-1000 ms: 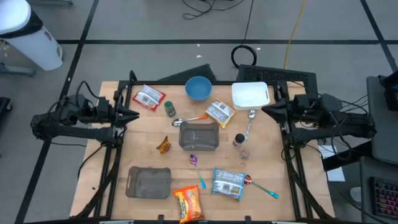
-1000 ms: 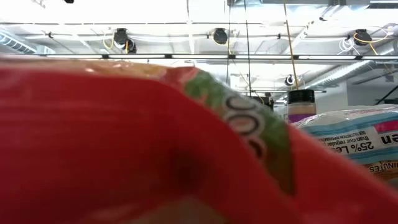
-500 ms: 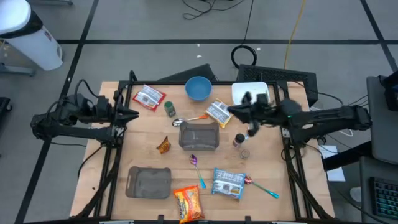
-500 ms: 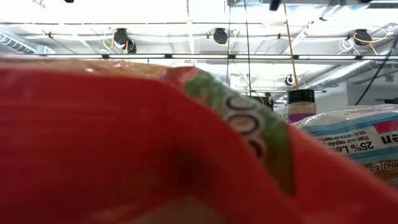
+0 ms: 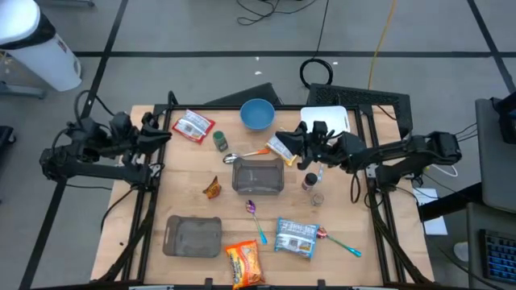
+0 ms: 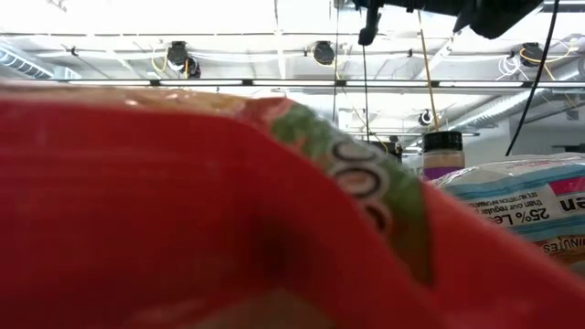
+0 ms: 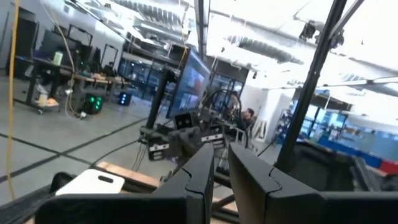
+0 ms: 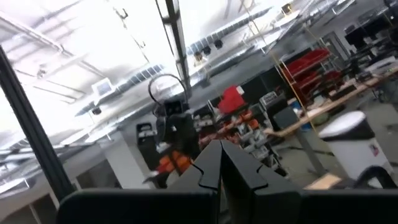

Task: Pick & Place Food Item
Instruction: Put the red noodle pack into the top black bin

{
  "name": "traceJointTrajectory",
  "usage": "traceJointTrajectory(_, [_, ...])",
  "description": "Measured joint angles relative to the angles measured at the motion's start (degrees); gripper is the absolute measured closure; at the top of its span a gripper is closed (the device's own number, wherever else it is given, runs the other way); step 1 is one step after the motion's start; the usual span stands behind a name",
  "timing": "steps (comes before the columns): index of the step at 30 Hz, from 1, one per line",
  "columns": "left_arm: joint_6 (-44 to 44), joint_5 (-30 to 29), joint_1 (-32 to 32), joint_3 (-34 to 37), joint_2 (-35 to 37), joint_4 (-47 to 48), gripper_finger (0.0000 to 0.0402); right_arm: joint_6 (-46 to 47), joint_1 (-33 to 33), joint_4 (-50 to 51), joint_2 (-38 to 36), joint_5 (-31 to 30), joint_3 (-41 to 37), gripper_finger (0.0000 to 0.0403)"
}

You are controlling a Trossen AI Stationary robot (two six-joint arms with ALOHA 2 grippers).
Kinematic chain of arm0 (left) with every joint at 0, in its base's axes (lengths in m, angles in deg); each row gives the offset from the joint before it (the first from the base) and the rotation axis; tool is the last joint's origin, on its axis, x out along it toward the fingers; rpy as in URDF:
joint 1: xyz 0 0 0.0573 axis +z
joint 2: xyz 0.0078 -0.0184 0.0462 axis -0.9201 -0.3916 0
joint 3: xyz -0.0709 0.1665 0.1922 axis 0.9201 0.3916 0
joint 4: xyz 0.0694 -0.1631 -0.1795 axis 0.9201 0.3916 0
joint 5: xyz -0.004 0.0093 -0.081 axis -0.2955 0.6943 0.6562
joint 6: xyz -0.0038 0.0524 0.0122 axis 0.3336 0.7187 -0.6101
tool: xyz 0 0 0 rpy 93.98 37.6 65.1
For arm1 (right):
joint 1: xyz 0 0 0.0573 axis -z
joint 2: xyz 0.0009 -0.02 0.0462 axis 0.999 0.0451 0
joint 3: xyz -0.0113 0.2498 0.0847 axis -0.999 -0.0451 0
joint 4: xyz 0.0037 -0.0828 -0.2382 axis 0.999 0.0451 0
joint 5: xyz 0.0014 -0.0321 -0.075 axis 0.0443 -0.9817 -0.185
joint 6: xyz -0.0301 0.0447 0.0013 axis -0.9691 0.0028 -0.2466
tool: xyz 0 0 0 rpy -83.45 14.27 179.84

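Red snack packet [image 6: 183,210], seemingly, blocking low view.

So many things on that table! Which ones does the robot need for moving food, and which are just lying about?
Likely for the job:
right gripper, shut, over the yellow snack packet
clear container

Lying about:
blue bowl
white board
spoons
left gripper, moving at the table's edge

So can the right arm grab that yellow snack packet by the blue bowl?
Probably yes. The right gripper is above the yellow snack packet, right of the blue bowl, with nothing between them. Its jaws are shut, so they would need to open first.
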Motion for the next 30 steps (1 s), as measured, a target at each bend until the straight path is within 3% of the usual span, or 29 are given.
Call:
traceJointTrajectory(14, [0.17, -0.52, 0.00, 0.02, -7.81, -7.29, 0.0346, -0.42, 1.07, -0.68, 0.14, 0.22, 0.00, 0.0403])
traceJointTrajectory(23, [-0.16, -6.88, 0.00, 0.02, -13.53, -8.98, 0.0343, -0.42, 1.07, 1.39, 0.14, 0.23, 0.00, 0.0403])
traceJointTrajectory(30, [-5.72, -6.99, 1.84, 0.02, -16.45, -10.08, 0.0285, 1.15, 0.92, 1.92, 0.14, 0.24, 0.00, 0.0403])
